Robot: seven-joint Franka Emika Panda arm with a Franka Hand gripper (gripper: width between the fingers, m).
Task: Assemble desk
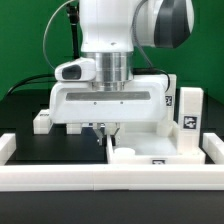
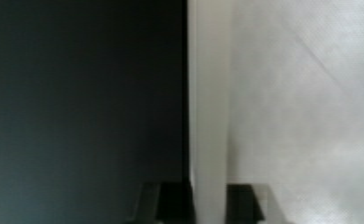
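Lying flat on black tabletop (image 1: 55, 150), beside barrier wall (image 1: 100, 178): desk panel (image 1: 150, 155). Pinching its thin rim, on exterior view's left side: gripper (image 1: 103, 131), jaws clamped on edge. Likely step: turning panel round. Next: release, then fetch loose leg post lying at exterior view's left.

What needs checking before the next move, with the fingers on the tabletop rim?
1. Gripper shut on the tabletop panel: ok. The rim runs between the fingers in the wrist view.
2. Grip centred on the rim: cannot tell, since only the fingertips show.
3. Panel close to the barrier wall: ok. Whether they touch: cannot tell.
4. Right leg post upright and apart from the gripper: ok.
5. Left leg post apart from the panel: ok.
6. All four leg posts at least partly in sight: ok.
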